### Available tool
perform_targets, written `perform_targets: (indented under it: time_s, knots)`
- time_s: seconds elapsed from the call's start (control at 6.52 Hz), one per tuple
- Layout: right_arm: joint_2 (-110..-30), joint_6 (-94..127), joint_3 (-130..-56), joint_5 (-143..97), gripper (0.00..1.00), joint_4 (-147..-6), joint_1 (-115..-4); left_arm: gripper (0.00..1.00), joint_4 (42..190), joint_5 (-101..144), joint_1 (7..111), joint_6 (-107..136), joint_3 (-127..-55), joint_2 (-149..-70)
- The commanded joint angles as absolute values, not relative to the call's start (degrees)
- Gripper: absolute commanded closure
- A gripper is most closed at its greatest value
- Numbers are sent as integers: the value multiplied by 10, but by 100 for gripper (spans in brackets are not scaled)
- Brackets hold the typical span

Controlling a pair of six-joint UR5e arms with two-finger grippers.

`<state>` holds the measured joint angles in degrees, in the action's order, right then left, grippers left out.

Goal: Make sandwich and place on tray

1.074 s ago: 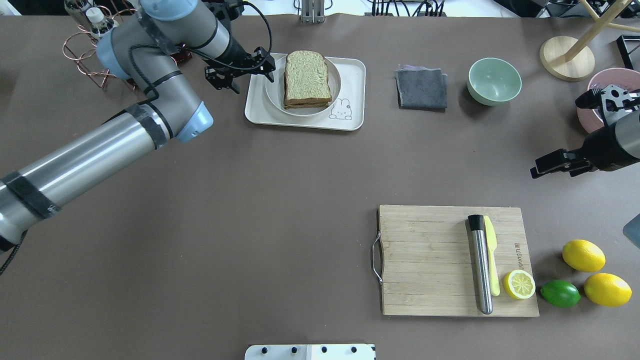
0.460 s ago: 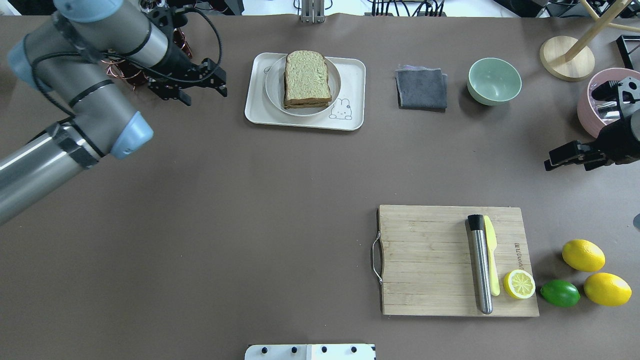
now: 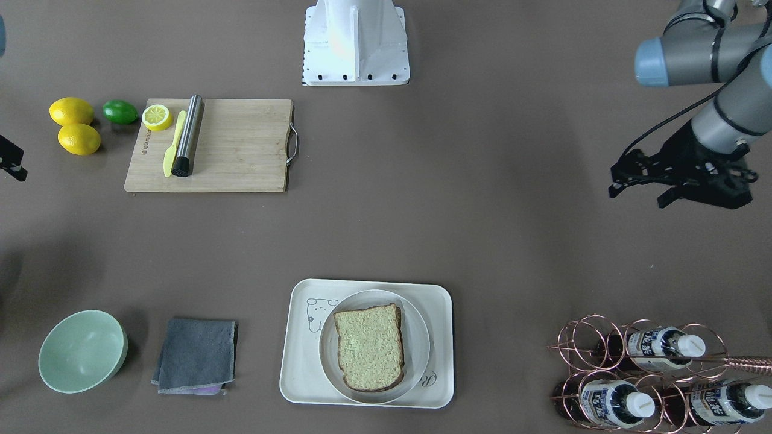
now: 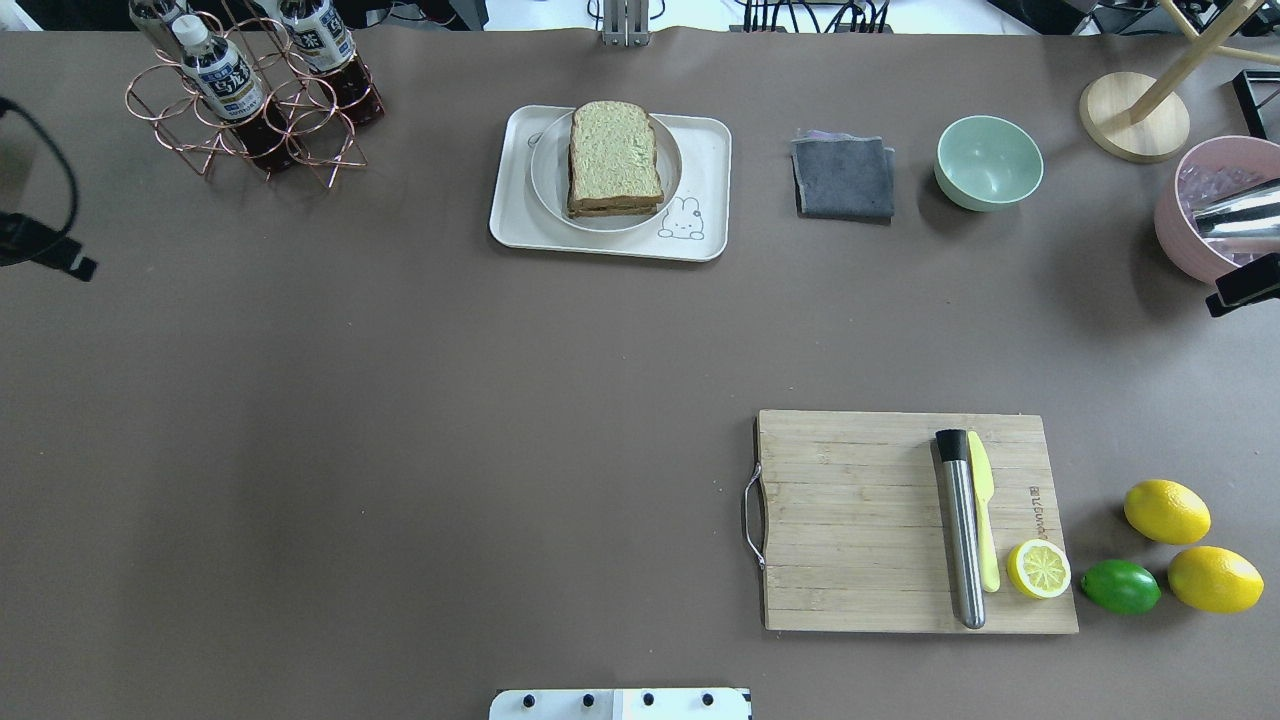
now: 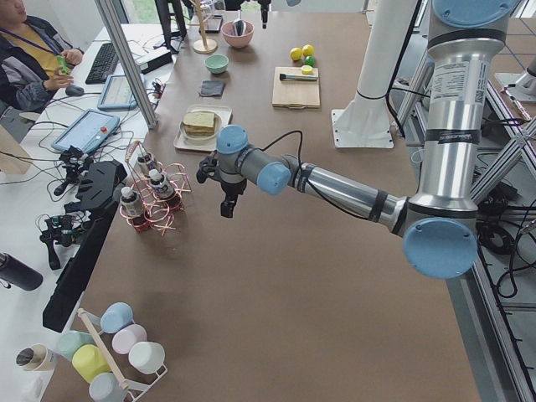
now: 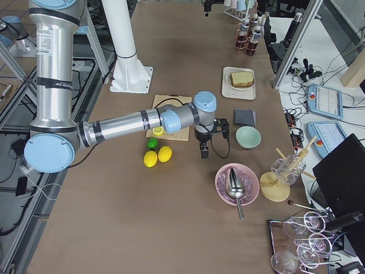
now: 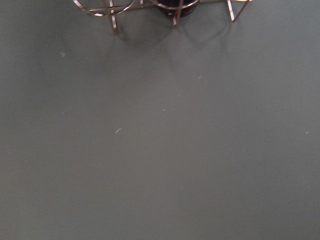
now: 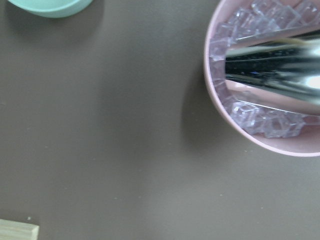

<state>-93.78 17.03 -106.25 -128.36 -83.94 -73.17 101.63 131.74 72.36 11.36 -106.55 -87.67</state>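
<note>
The sandwich (image 4: 614, 155), two speckled bread slices with dark crust, lies on a round white plate (image 4: 545, 175) that sits in the cream tray (image 4: 600, 243); the filling is hidden. It also shows in the front view (image 3: 368, 346) on the tray (image 3: 297, 361). My left gripper (image 3: 637, 198) is open and empty, far from the tray, near the table's left end above bare table. My right gripper (image 4: 1240, 292) shows only one black finger at the frame edge, by the pink bowl; it is open.
A copper rack of bottles (image 4: 250, 100) stands left of the tray. A grey cloth (image 4: 845, 178), a green bowl (image 4: 988, 162) and a pink bowl of ice with a metal scoop (image 4: 1215, 215) lie to its right. A cutting board (image 4: 860, 520) holds a muddler, a knife and a half lemon; lemons and a lime lie beside it.
My left arm has pulled back leftward from the tray's edge and almost left the overhead view. My right arm has drawn back to the right. The sandwich has not moved.
</note>
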Motion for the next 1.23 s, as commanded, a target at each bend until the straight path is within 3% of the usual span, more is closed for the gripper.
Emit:
perform_targets:
  time_s: [0.0, 0.31, 1.07]
  knots:
    - [-942, 69, -1025, -1277, 0, -847, -786, 3, 1015, 1322, 841, -116, -1056, -777]
    - [-952, 43, -1013, -1276, 0, -846, -802, 3, 1014, 1328, 945, -212, -1049, -731]
    - [-996, 37, -1022, -1296, 0, -838, -872, 2, 1006, 1344, 963, -204, -1056, -722]
